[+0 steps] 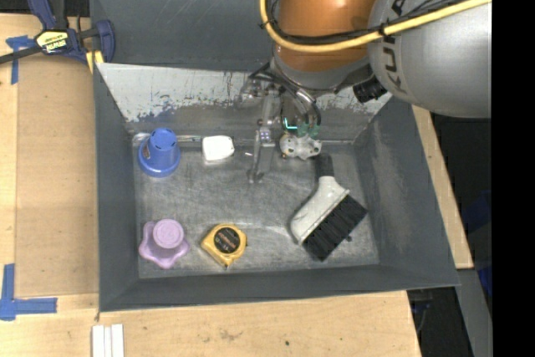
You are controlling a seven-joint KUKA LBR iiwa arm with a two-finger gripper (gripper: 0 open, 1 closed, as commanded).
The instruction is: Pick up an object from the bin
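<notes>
Orange-domed and closest to the lens, the arm [330, 8] reaches in from the right and hangs its hand [269, 155] straight down over the rear middle of the bin [117, 205], a posture that suits a drop from above. Whether the hand is apart or together cannot be told, and nothing is seen in its hold. It hovers over bare floor, with a small white piece [217, 149] just beside it on the left and a brush [328, 217] lying flat and slanted near it toward the front right; either looks a likely pick. A blue cap [159, 153] stands by the white piece, while a purple knob [163, 242] and a yellow tape measure [223, 242] sit along the front. All five lie apart, none stacked, which should leave room to close on any one.
</notes>
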